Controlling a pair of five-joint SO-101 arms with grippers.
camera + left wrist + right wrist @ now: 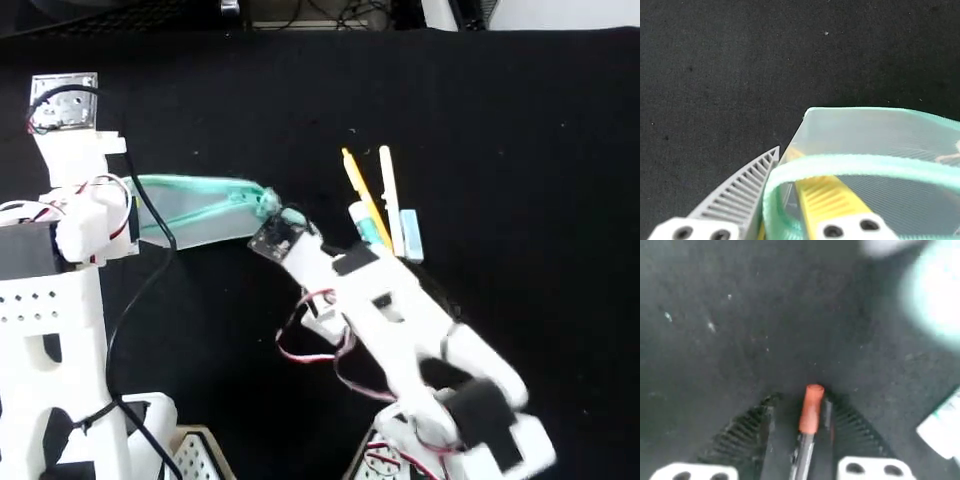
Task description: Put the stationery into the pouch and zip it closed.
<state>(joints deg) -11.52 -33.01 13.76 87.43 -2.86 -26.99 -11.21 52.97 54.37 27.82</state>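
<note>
Pouch (200, 210): see-through mesh w/ a mint-green zip band, held up at one end over the black counter (520, 130) btwn the 2 arms, mouth open. L end effector (784, 154) is clenched on the pouch (880, 145) rim at the end nearest the L arm, w/ the yellow finger (822, 200) inside and the grey finger (747, 187) outside. R end effector (801, 402) is part open around a thin pen (811, 407) w/ an orange tip, over bare counter.

High view: the R arm (400, 310) has its tip at the pouch's other end. Its fingers are hard to make out there.

Just beside that arm lie 4 more items:
- yellow pen (362, 192)
- white pen (390, 195)
- teal-and-white tube (367, 226), partly covered by the arm
- pale blue block (411, 236)

R wrist view: a pale teal blur and a white thing cut off at the edge; can't tell what they are.
</note>
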